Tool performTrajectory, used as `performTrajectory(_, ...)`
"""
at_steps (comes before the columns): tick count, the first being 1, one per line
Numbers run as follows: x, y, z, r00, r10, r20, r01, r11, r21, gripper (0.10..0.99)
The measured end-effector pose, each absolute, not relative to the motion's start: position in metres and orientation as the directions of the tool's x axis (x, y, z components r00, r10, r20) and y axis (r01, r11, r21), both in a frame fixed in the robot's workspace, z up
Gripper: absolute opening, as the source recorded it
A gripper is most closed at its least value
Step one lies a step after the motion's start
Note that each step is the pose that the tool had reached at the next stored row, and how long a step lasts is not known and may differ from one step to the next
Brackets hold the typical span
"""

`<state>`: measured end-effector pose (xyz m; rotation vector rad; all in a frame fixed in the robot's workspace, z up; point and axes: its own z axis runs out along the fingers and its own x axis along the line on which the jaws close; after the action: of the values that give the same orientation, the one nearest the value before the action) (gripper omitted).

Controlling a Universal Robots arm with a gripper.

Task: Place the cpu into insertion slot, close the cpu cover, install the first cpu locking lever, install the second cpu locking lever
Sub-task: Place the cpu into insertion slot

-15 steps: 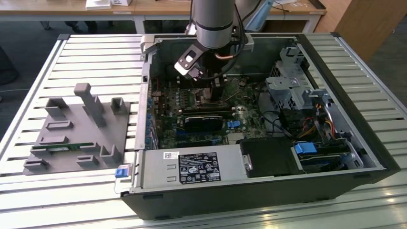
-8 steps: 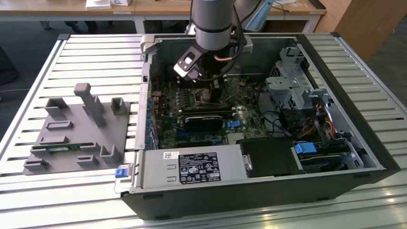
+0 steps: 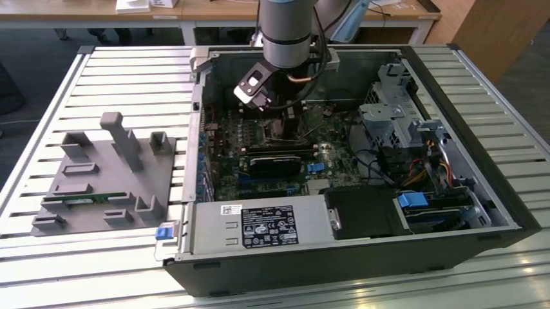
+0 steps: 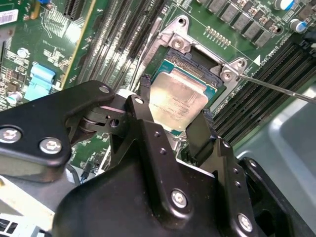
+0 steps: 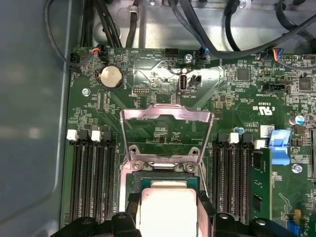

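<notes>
The cpu (image 4: 177, 101), a silvery square chip, sits between my gripper's (image 4: 176, 106) two black fingers (image 4: 144, 94), which press on its opposite edges. It is right over the insertion slot (image 5: 165, 172) on the green motherboard; I cannot tell whether it rests in it. The cpu (image 5: 168, 210) and gripper (image 5: 169, 211) also show in the first wrist view. There the cpu cover (image 5: 167, 114), a silvery frame with a large opening, stands flipped open beyond the slot. A thin metal locking lever (image 4: 276, 86) sticks out beside the slot. In the exterior view my gripper (image 3: 277, 125) reaches down into the open computer case.
Black memory slots (image 5: 91, 177) flank the slot on both sides, one holding a memory stick (image 5: 259, 182). A coin battery (image 5: 110, 76) and cables (image 5: 197, 29) lie beyond the cover. The case holds a power supply (image 3: 257, 225) and drive cage (image 3: 395, 122). A grey fixture (image 3: 103, 174) stands outside.
</notes>
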<state>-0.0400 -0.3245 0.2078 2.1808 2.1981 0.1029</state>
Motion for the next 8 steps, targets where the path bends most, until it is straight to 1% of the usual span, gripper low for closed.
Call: performTrajectory(8, -0.0405, -0.3241, 0.2019, -0.005, 1.0, 0.016, 0.997, 0.004, 0.078, 0.537)
